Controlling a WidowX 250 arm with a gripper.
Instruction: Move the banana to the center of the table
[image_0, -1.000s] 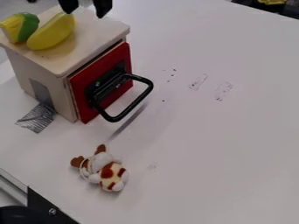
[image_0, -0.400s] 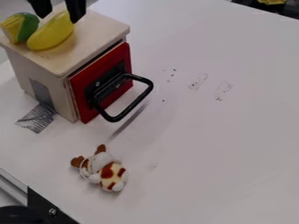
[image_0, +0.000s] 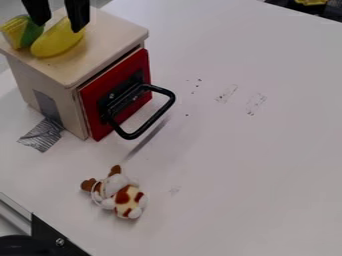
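Overhead, our parted black gripper (image_0: 59, 27) straddles the toy banana (image_0: 57, 42); closing, we may snag the adjacent green-and-yellow toy (image_0: 19, 33).

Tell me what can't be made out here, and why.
All in the camera view:
Banana's upper end: behind a finger of the gripper.
Whether they touch: unclear from this angle.
Gripper's upper part: cut off by the top edge.
Box's inside: behind the red door.
Black thing, lower left: cut off by the edges.
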